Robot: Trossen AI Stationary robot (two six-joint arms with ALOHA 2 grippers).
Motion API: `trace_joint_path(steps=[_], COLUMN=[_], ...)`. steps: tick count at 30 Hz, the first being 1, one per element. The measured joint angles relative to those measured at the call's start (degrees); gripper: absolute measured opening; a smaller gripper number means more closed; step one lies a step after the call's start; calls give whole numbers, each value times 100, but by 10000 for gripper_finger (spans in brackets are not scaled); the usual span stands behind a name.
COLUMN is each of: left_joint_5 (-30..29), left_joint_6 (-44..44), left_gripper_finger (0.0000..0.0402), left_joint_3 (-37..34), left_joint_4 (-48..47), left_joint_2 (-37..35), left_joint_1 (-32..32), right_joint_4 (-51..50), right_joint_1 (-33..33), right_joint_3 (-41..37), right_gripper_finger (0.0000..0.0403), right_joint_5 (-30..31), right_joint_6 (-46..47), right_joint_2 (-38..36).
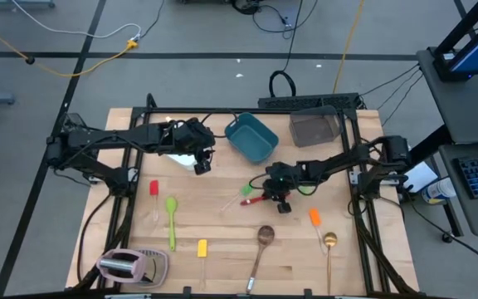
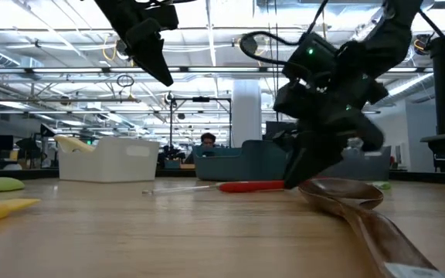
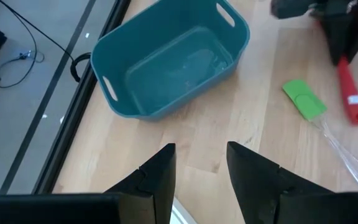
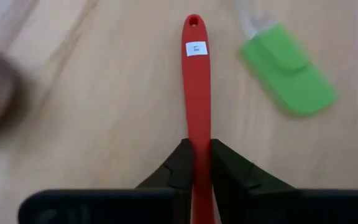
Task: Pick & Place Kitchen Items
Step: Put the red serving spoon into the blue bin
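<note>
On the wooden table [image 1: 222,266], right pincer [image 4: 199,163] clenches a slim red utensil [image 4: 196,87] with white label

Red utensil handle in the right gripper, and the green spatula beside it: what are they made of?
Red utensil handle: likely smooth moulded plastic or silicone, uniform matte red with a hanging hole. Green spatula: soft-looking matte head, probably silicone, on a clear, seemingly plastic, handle.

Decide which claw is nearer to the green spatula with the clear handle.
Right. The right claw grips the red utensil lying beside the green spatula; the left claw hovers farther off, by the teal tub.
</note>
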Motion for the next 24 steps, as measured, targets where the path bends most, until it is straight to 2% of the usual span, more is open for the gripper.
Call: trace_joint_path(steps=[3,5,11,14,16,20,24], left_joint_5=[0,2,0,-2,0,0,0], left_joint_6=[-94,-182,-467,-580,-587,-744,-1046], left_gripper_finger=[147,147,147,147,147,147,147], left_joint_3=[0,0,0,0,0,0,0], left_joint_4=[11,11,2,0,4,17,11], left_joint_2=[0,0,0,0,0,0,0], left_joint_1=[0,-6,-174,-337,-462,-707,-958], right_joint_4=[-58,22,100,535,1200,2690,3206], right_joint_1=[76,119,214,168,90,-235,-633], right_joint_3=[-27,1,-10,-1,-5,1,2], right_gripper_finger=[39,38,31,35,36,32,33], right_joint_5=[-29,167,1689,2385,2744,2762,2670], right_joint_6=[270,281,157,-210,-431,-572,-631], right_joint_2=[-459,-779,-1572,-1815,-1869,-1877,-1690])
